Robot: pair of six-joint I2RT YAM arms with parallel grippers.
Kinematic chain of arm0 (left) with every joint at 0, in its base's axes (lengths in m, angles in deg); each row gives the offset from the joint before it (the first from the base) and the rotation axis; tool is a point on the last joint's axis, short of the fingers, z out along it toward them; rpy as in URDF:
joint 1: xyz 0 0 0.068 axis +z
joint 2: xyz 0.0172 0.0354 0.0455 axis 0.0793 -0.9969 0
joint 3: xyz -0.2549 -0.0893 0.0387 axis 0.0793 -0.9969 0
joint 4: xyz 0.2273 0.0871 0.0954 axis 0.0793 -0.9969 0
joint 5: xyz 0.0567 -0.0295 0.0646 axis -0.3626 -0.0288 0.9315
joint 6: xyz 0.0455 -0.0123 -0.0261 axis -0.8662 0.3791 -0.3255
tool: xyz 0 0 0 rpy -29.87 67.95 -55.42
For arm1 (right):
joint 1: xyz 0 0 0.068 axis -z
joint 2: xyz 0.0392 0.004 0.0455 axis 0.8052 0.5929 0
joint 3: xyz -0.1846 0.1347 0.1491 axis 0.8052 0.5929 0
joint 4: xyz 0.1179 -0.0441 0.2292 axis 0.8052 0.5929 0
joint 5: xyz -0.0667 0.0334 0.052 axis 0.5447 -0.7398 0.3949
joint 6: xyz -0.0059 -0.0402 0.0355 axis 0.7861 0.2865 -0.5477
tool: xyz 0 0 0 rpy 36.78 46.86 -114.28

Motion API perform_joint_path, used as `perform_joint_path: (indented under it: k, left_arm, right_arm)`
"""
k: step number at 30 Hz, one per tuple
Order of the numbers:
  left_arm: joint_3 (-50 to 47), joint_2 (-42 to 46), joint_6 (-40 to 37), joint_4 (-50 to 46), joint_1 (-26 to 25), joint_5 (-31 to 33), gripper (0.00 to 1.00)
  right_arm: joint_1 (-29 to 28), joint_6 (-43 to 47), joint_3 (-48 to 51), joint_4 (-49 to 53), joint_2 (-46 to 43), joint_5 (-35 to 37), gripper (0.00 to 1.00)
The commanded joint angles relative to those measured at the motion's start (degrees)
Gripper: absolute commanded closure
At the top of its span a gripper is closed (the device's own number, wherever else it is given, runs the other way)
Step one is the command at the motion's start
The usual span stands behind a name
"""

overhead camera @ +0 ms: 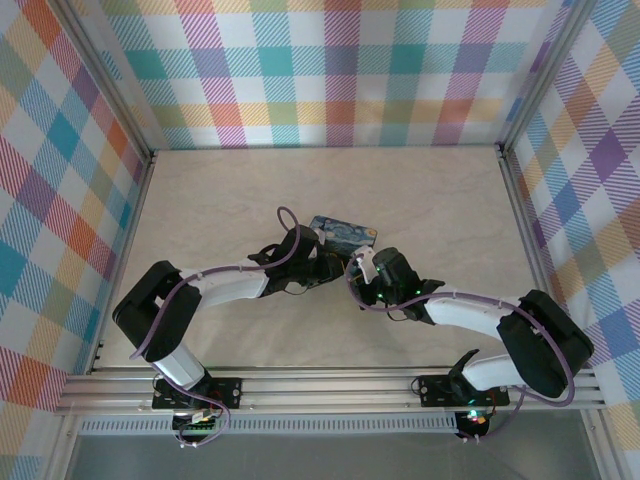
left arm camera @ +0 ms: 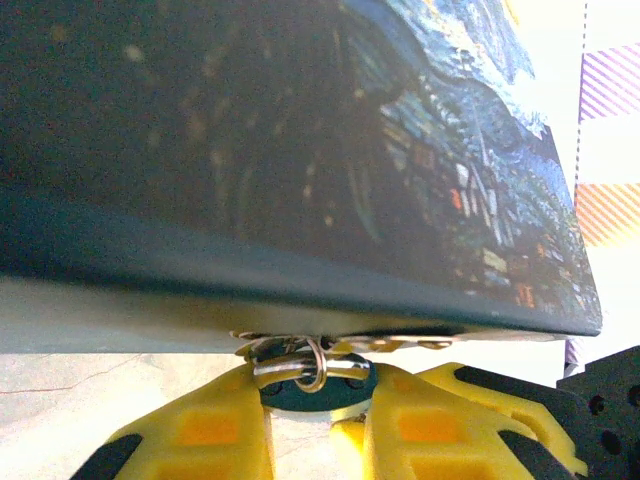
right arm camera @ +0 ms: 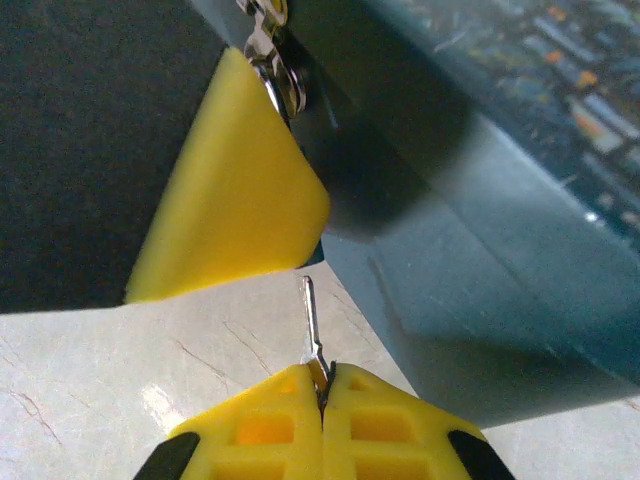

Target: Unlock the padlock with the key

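Observation:
The padlock (left arm camera: 316, 392), a tiny blue body with a silvery shackle (left arm camera: 300, 368) and a small ring through it, sits between the yellow fingers of my left gripper (left arm camera: 315, 405), which is shut on it. It hangs at the clasp on the front of the starry-night tin (left arm camera: 300, 150). My right gripper (right arm camera: 322, 388) is shut on the key (right arm camera: 312, 318), a thin silvery blade pointing up. Its tip stops just under the left gripper's yellow finger (right arm camera: 228, 190), not touching it. In the top view both grippers (overhead camera: 330, 265) (overhead camera: 358, 266) meet at the tin's near side.
The tin (overhead camera: 343, 233) stands mid-table on the pale marbled surface (overhead camera: 450, 200). Its dark-blue wall (right arm camera: 480, 260) is close to the right of the key. Metal clasp links (right arm camera: 268, 45) hang above the left finger. Plaid walls stand behind the table and to both sides.

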Motion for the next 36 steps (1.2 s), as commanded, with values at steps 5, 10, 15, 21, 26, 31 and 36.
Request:
perform_joint_path:
  k: [5,10,15,21,26,31,36]
  left_arm:
    - [1.4,1.8,0.2,0.5,-0.8,0.3,0.87]
    - [1.5,1.8,0.2,0.5,-0.8,0.2,0.87]
    - [1.5,1.8,0.2,0.4,-0.8,0.2,0.87]
    - [1.6,2.0,0.0,-0.2,-0.8,0.4,0.87]
    - [1.5,2.1,0.1,-0.2,-0.8,0.3,0.87]
    - [1.6,2.2,0.3,0.1,-0.8,0.1,0.87]
    - [1.5,2.3,0.7,0.2,-0.8,-0.2,0.87]
  right_arm:
    - [-0.3,-0.4,-1.8,-2.3,1.8,-1.4,1.0]
    - [-0.3,-0.8,-1.7,-2.7,2.1,-1.5,1.0]
    - [-0.3,-1.1,-1.3,-3.9,1.8,-1.8,1.0]
    - [-0.3,-1.5,-1.1,-5.1,2.0,-2.2,1.0]
    - [-0.3,-2.0,-0.7,-6.7,2.1,-2.0,1.0]
    - [-0.3,-2.8,-0.2,-8.8,2.4,-1.2,1.0]
    - [-0.3,-3.6,0.8,-11.4,2.0,-0.6,1.0]
